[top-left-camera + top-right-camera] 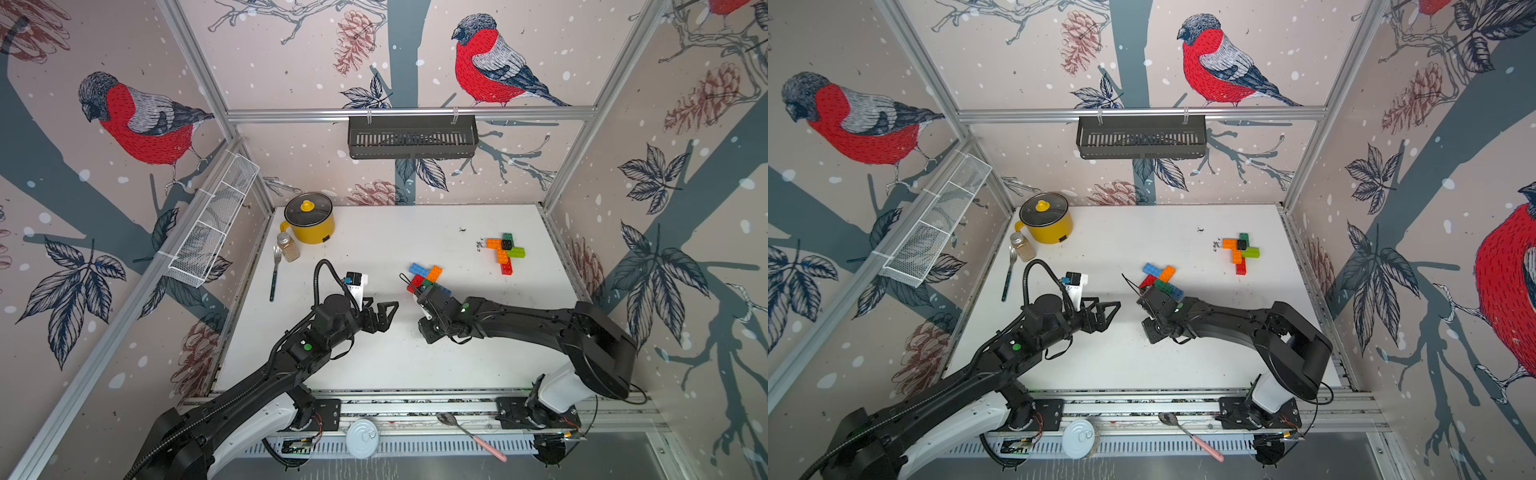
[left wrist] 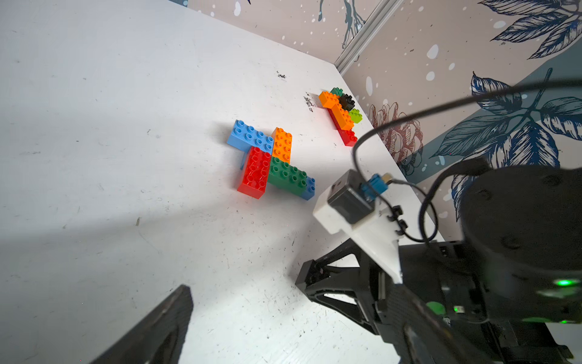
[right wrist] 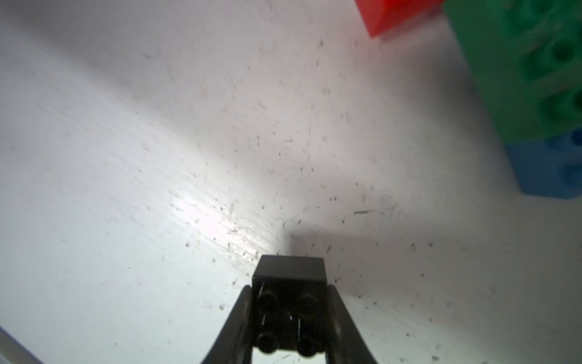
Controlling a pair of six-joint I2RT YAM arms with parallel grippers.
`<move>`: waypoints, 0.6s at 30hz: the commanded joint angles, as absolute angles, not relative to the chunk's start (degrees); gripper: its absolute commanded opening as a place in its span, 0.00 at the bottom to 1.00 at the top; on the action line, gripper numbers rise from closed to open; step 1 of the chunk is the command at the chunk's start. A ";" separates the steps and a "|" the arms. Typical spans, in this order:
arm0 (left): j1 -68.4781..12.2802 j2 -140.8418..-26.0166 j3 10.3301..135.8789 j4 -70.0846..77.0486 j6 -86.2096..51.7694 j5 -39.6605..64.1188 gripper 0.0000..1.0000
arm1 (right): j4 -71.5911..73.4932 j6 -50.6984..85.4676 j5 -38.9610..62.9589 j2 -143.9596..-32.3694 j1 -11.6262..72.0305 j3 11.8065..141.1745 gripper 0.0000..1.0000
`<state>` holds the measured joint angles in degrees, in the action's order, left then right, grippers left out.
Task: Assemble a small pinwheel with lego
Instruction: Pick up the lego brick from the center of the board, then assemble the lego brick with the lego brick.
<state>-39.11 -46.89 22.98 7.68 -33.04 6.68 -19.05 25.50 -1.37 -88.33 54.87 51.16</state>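
The right claw (image 3: 289, 310) is clamped on a small black square (image 3: 289, 272), studs facing its camera, low over the counter (image 1: 374, 365) just beside the four-brick cross (image 1: 428, 277) of blue, orange, red and green. So I'd say the hub piece is being picked up. A finished pinwheel (image 1: 505, 251) with a black centre lies well apart, toward the far right corner. The left claw (image 1: 380, 316) hangs wide and empty near the middle. Next the square needs lifting, carrying over the point where the four bricks meet, squaring to the studs and pressing straight down.
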 commanded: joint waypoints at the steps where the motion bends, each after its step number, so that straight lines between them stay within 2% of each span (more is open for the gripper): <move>1: -38.92 -45.33 22.40 8.81 -33.87 5.58 0.97 | -20.26 25.90 -2.46 -86.30 52.88 54.31 0.25; 6: -38.94 -45.47 19.89 14.66 -33.13 9.21 0.97 | -20.64 22.71 -1.05 -86.74 45.74 59.26 0.24; 9: -38.87 -47.20 19.34 17.33 -32.70 10.20 0.97 | -19.68 16.25 2.17 -89.16 41.53 61.87 0.24; 18: -38.89 -52.96 18.91 20.16 -30.47 11.32 0.97 | -21.66 -0.29 6.72 -98.32 35.31 69.04 0.24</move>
<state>-39.11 -52.14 19.22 16.08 -31.77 9.65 -20.18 6.87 3.88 -96.71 35.88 67.31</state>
